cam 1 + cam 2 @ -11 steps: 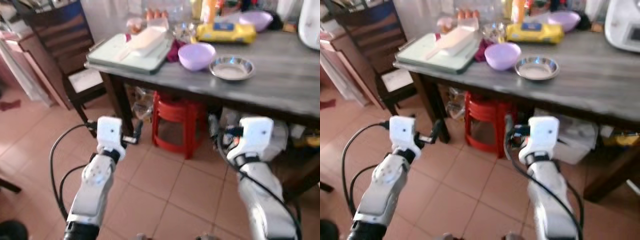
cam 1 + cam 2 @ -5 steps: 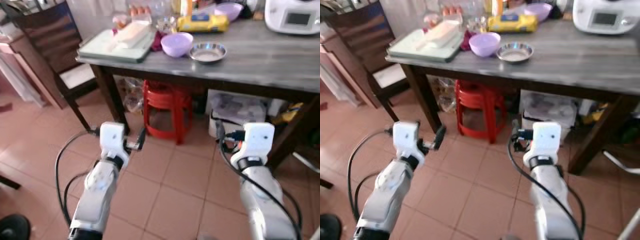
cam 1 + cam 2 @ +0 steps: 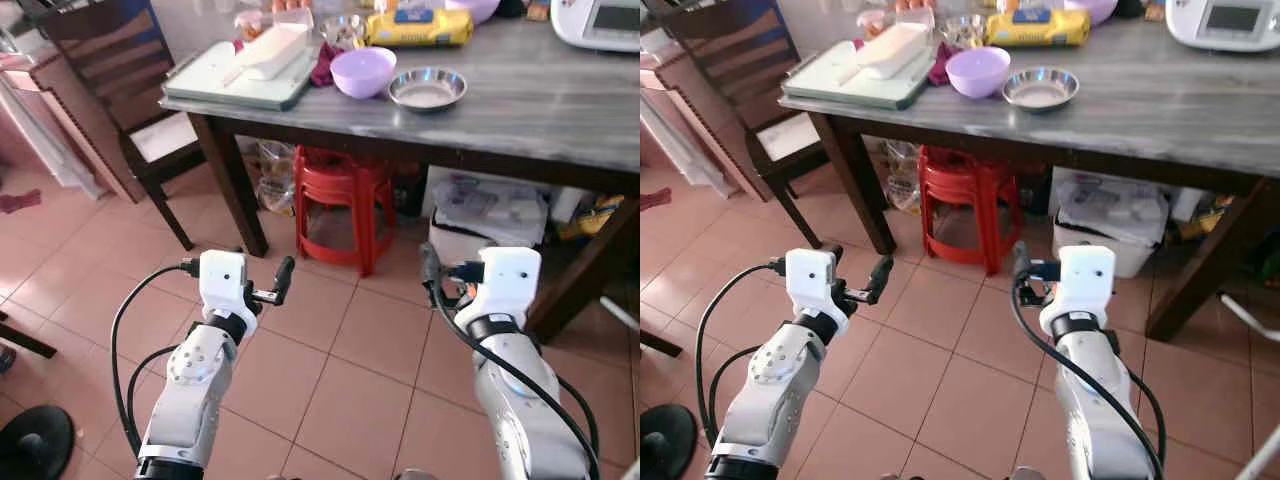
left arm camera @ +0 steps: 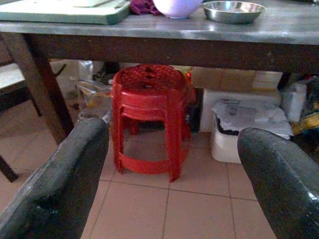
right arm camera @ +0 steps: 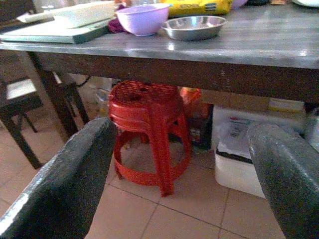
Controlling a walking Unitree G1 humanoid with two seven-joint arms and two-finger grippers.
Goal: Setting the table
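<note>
A grey table stands ahead of me. On it sit a purple bowl, a steel bowl, a pale green tray bearing a white dish, and a yellow packet. Both arms are held low over the tiled floor, short of the table's front edge. My left gripper is open and empty, its fingers wide apart. The right gripper is open and empty too, facing under the table.
Stacked red stools and a white box sit under the table. A dark wooden chair stands at the table's left end. A white appliance is at the back right. Table legs frame the space underneath.
The whole picture has shifted as the camera moved; the table now sits further off than a second ago. Both arms have moved and turned a little with their grippers open.
</note>
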